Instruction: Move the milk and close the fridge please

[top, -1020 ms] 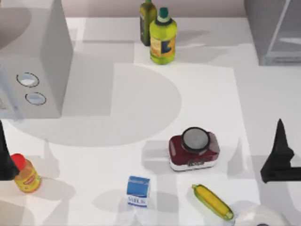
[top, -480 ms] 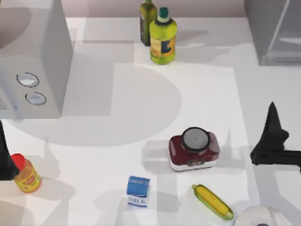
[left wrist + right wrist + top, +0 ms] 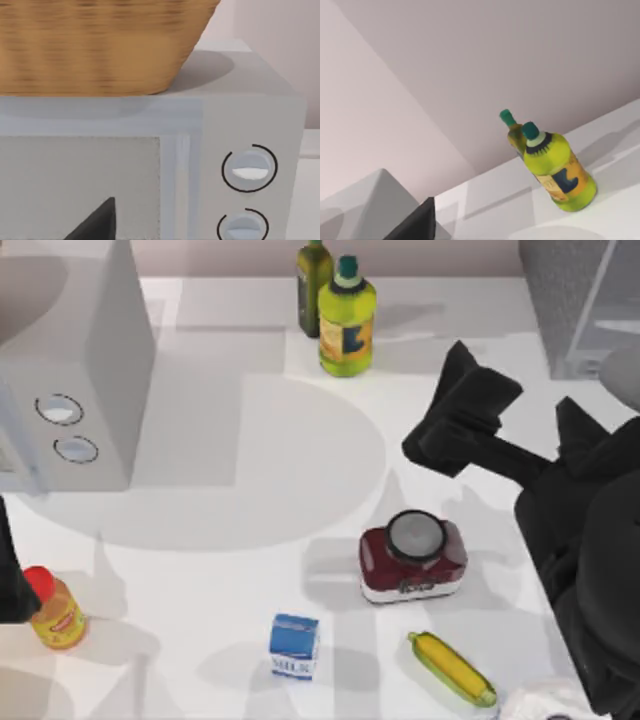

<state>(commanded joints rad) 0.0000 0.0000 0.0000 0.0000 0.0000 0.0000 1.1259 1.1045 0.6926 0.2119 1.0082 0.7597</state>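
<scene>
blue-white milk (image 3: 294, 646), grey fridge (image 3: 581, 302), red jar (image 3: 412, 556)

This is a kitchen, rendered in simulation: a white counter (image 3: 250, 490) carries a grey microwave-like box with two round dials (image 3: 75, 390), a woven wicker basket (image 3: 95, 45) sitting on top of it, a yellow-green oil bottle with a teal cap (image 3: 346, 320), a blue-and-white milk carton (image 3: 294, 646), and a plain grey fridge (image 3: 585, 300) in the far right corner.
</scene>
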